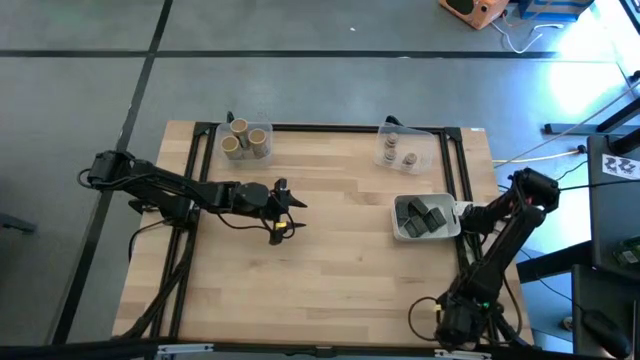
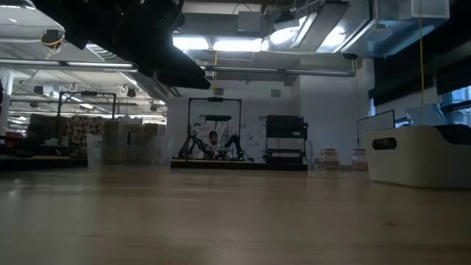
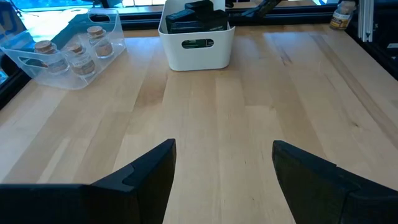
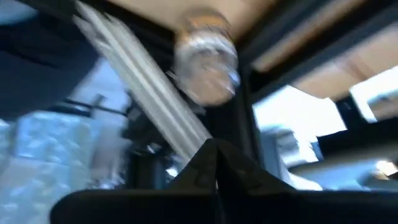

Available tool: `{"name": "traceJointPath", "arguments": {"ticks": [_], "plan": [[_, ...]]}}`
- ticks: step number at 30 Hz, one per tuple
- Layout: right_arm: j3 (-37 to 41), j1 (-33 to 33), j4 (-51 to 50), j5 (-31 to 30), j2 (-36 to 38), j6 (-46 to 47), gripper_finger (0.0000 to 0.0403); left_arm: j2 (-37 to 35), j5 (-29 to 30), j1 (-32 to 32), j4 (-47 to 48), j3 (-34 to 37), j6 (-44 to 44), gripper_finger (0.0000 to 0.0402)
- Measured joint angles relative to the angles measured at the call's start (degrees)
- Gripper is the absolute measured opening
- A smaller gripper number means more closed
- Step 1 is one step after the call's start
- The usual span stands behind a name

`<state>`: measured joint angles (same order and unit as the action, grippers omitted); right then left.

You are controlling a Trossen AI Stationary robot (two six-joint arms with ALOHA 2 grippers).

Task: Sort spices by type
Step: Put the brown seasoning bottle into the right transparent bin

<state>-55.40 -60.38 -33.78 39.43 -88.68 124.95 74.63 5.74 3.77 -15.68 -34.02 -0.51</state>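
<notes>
Sorting appears nearly complete. The tan cylinders (image 1: 246,140) sit in one clear tray, the cork-capped jars (image 1: 399,152) in another, and the dark packs (image 1: 424,214) in the white dish (image 1: 400,231). The left pincer (image 1: 285,212) hovers released over the bare surface (image 1: 340,270). The right pincer (image 4: 216,155) is clenched, empty, at the surface edge. One jar (image 3: 340,17) stands near the frame there; next move: reopen and fetch it.

Grey concrete floor (image 1: 300,30) with dark seams across the top of the overhead frame, orange object (image 1: 474,9) at upper right, bright ceiling lights (image 2: 221,44) upper centre of the level view, stacked shelving (image 2: 81,136) at left, dark frame rig (image 2: 214,129) at centre
</notes>
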Motion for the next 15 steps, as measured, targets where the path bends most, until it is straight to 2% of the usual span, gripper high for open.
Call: {"name": "traceJointPath", "arguments": {"ticks": [5, 15], "plan": [[0.03, 0.04, 1.93, 8.29, -3.27, -0.68, 0.0010, 0.00, 0.00, 0.00, 0.02, 0.00, -0.10, 0.0248], [-0.02, 0.68, -2.99, 4.54, -3.94, -5.01, 0.0004, 0.00, 0.00, 0.00, 0.02, 0.00, -1.25, 0.0248]]}}
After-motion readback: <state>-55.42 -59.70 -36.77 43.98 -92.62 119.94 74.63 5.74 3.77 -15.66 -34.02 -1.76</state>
